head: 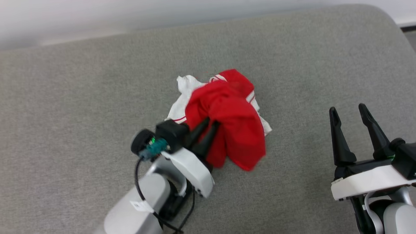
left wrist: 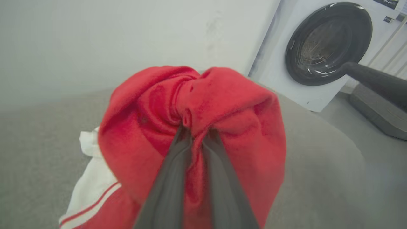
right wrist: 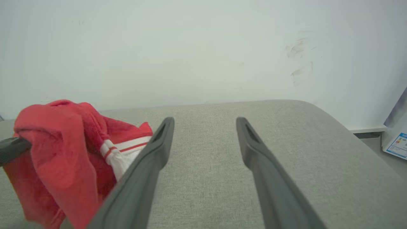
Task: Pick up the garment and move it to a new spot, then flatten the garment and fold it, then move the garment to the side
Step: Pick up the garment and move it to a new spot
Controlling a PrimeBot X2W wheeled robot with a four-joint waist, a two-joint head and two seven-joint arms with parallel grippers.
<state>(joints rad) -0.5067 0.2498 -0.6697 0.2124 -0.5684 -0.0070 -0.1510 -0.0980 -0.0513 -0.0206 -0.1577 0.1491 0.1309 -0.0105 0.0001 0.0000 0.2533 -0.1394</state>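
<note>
The left gripper (head: 211, 122) pinches a red fold of the garment (head: 237, 136), its two dark fingers nearly together. The pale left forearm (head: 143, 198) angles up from the garment's near side. Well to the garment's right, the right gripper (head: 347, 109) holds nothing, its fingers spread wide.

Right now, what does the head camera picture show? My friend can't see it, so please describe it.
The robot's left hand pinches a bunched-up red and white shirt on a grey cushioned surface. Its right hand is open at the lower right, not touching the shirt.
</note>
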